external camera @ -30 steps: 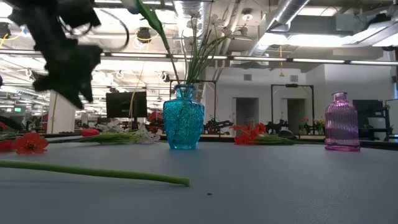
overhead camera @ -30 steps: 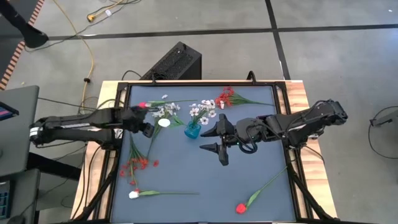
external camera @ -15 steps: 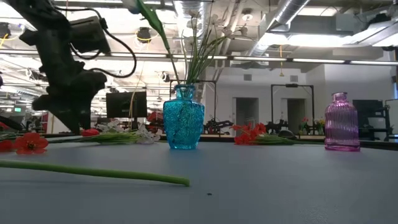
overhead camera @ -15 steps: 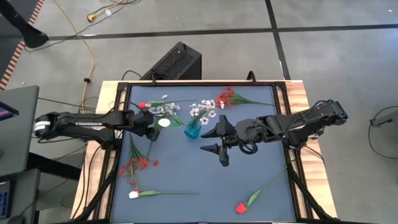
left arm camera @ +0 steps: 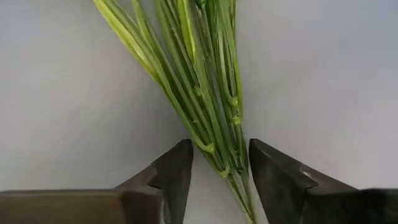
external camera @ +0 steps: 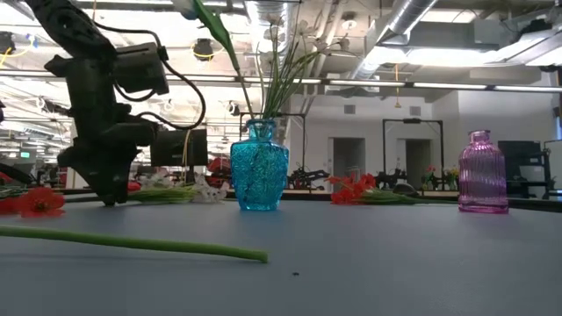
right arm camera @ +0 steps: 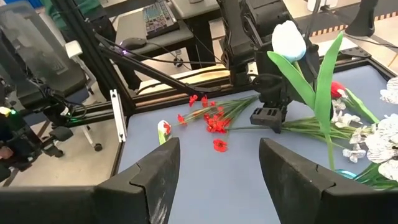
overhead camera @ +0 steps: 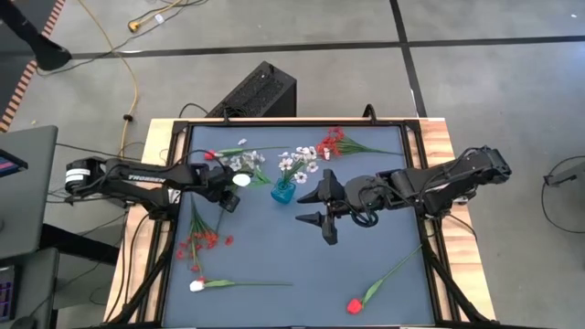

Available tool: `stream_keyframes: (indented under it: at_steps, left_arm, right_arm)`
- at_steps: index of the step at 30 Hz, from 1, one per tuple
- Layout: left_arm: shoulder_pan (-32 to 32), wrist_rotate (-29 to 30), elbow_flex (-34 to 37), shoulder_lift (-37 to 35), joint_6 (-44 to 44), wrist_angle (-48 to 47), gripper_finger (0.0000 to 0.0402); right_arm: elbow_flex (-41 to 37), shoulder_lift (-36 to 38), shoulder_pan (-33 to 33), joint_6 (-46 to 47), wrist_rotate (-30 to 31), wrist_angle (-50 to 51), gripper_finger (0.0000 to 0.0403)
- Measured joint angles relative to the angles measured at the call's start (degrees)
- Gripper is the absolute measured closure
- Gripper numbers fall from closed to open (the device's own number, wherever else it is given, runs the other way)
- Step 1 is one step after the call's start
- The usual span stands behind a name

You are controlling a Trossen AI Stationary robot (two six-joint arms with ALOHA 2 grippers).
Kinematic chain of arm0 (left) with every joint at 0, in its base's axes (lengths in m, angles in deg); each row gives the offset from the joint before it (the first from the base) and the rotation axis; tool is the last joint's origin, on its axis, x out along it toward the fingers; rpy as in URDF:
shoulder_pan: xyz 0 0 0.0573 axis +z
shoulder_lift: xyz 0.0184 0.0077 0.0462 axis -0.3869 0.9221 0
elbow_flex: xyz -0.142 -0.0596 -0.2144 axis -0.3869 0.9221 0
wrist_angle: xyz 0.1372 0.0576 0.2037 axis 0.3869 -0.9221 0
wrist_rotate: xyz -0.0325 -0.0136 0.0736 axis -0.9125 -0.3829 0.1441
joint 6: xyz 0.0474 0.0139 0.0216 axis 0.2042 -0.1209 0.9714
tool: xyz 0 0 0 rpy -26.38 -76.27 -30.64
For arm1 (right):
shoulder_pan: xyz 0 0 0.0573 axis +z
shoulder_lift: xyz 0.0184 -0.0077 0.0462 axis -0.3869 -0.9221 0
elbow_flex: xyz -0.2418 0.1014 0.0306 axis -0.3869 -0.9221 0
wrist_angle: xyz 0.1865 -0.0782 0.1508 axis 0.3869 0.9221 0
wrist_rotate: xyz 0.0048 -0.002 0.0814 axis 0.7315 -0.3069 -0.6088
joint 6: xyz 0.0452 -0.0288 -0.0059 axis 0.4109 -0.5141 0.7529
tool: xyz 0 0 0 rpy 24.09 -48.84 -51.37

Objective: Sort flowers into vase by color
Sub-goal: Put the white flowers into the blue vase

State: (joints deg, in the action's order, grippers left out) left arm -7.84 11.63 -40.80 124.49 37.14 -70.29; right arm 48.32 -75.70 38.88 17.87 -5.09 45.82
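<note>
My left gripper (left arm camera: 217, 163) (overhead camera: 226, 198) is open and low over the table. One finger stands on either side of the green stems (left arm camera: 211, 124) of a white spray (overhead camera: 242, 163) that lies flat, and neither touches them. The low view shows it (external camera: 110, 198) down at the tabletop. A blue vase (overhead camera: 283, 191) (external camera: 260, 167) holds white flowers and a white tulip (right arm camera: 289, 40). My right gripper (overhead camera: 322, 203) (right arm camera: 214, 180) hovers open just right of the blue vase. Red sprays (overhead camera: 334, 142) (overhead camera: 203, 241), a red bud (overhead camera: 354, 305) and a white bud (overhead camera: 196, 286) lie on the mat.
A purple vase (external camera: 482, 173) stands apart from the blue one in the low view. A long green stem (external camera: 132, 243) lies close to that camera. The black table frame (overhead camera: 179, 137) rims the mat. Bare mat (overhead camera: 274, 247) lies between the vase and the near flowers.
My left gripper has come almost straight down to the tabletop, onto the stems of the white spray. The right arm and the flowers have kept still.
</note>
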Motion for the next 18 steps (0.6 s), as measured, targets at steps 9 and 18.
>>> stream_keyframes:
  at_steps: [9, 18]
  left_arm:
    - [-0.7, 2.3, 0.5, -4.0, 0.4, 2.7, 0.0391]
    - [-0.5, 3.3, 0.4, -16.4, -4.3, 8.3, 0.0399]
  right_arm:
    - [0.0, 0.0, 0.0, 0.0, 0.0, -0.1, 0.0159]
    - [0.0, 0.0, 0.0, 0.2, 0.0, -1.0, 0.0159]
